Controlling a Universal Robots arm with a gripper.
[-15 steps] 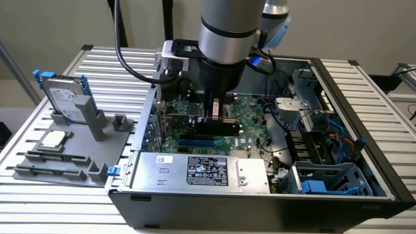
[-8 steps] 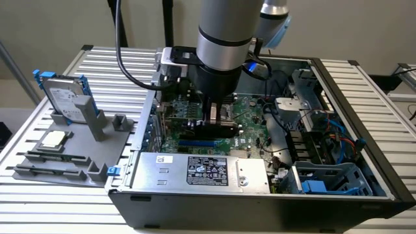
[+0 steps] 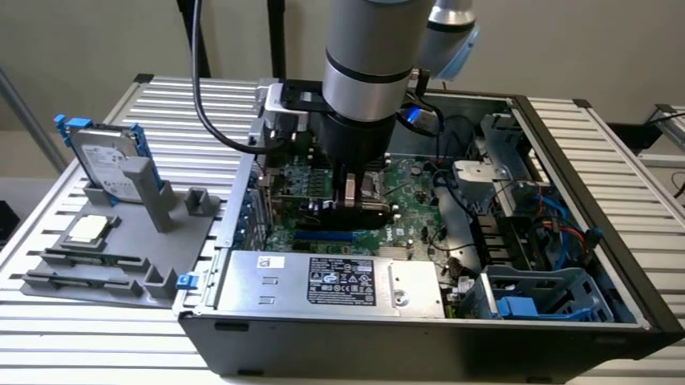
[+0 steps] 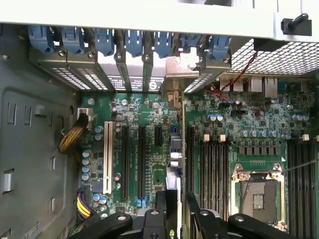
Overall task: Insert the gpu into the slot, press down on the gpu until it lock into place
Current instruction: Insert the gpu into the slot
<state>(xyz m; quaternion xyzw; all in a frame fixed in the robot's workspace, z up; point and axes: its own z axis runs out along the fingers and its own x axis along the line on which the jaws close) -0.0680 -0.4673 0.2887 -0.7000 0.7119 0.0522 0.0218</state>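
The gpu (image 3: pixel 345 212) stands on edge inside the open computer case, held by my gripper (image 3: pixel 358 192) from above. In the wrist view it appears edge-on as a thin strip (image 4: pixel 180 149) between my two black fingers (image 4: pixel 167 201), which are closed on both of its faces. Its silver bracket (image 4: pixel 174 74) lies against the case's rear openings. The blue slot (image 3: pixel 326 237) shows just below the card on the green motherboard (image 3: pixel 412 228). A bit of blue (image 4: pixel 173 130) peeks out beside the card's edge. Whether the card's lower edge is in the slot I cannot tell.
The silver power supply (image 3: pixel 321 281) sits along the case's near side. Black memory strips (image 4: pixel 214 169) and the CPU socket (image 4: pixel 256 191) lie beside the card. A grey fixture with a hard drive (image 3: pixel 107 160) stands at the exterior view's left. A drive cage with cables (image 3: pixel 535 293) fills the right.
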